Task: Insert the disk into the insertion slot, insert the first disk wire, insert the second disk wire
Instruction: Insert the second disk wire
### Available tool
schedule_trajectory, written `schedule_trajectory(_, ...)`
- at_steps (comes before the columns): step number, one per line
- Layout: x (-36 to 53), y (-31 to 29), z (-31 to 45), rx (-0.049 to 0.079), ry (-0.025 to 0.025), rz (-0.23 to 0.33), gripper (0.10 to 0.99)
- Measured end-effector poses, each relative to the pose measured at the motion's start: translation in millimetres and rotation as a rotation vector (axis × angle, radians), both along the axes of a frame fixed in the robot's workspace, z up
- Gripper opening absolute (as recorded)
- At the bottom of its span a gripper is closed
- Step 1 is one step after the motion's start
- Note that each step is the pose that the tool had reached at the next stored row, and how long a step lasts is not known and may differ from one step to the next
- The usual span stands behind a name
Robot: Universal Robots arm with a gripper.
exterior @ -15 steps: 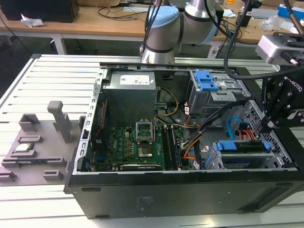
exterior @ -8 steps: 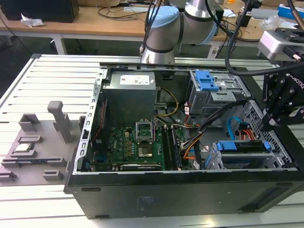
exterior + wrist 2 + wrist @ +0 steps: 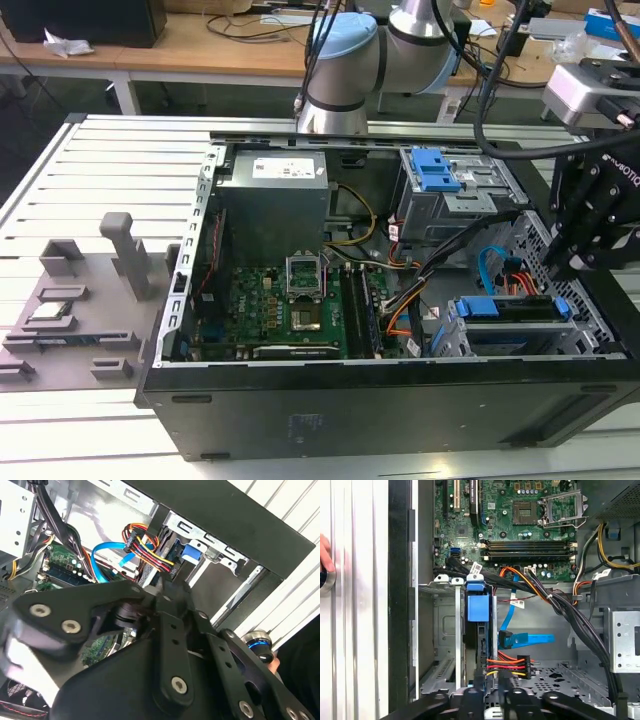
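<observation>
First wrist view: tool (image 3: 490,684) still short of first disk wire (image 3: 509,665) beside disk (image 3: 479,608); opening cannot tell.

My exterior view looks down at a slant from a raised spot off the arm. It sits far enough back to take in the whole open computer case (image 3: 350,400) lying on the slatted bench (image 3: 100,160), with the end effector (image 3: 578,262) at the exterior view's right. My first wrist view looks straight down into the case from close above, with the drive cage (image 3: 445,630) nearest and the motherboard (image 3: 520,510) beyond. My second wrist view sits closer still, peering at a slant past the end effector's black body toward that cage. All three views share the cage corner: the blue-framed disk (image 3: 479,607), the orange-red wires (image 3: 507,666) and the light blue cable (image 3: 530,639).
</observation>
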State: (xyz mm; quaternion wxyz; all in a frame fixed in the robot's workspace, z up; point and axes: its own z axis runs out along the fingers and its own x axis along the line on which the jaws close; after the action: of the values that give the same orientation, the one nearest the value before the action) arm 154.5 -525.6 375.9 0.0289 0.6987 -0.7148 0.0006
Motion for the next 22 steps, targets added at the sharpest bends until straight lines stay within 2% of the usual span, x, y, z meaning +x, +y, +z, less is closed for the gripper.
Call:
schedule_trajectory(1,0.0,0.0,0.0,0.000,0.0000,0.000,0.302)
schedule_trajectory(3,-0.6,1.7,-0.1,0.000,0.0000,0.000,0.302)
schedule_trajectory(5,-7.2,10.1,-1.0,0.000,0.0000,0.000,0.302)
schedule_trajectory(6,-13.4,12.1,-1.6,0.000,0.0000,0.000,0.302)
schedule_trajectory(9,-36.6,12.3,-5.2,-0.004,0.0000,0.000,0.302)
schedule_trajectory(17,-37.4,12.3,-5.6,-0.007,0.0000,0.000,0.286)
schedule_trajectory(19,-37.5,12.3,-5.6,-0.007,0.0000,0.000,0.161)
schedule_trajectory(22,-37.6,12.3,-5.6,-0.007,0.0000,0.000,0.161)
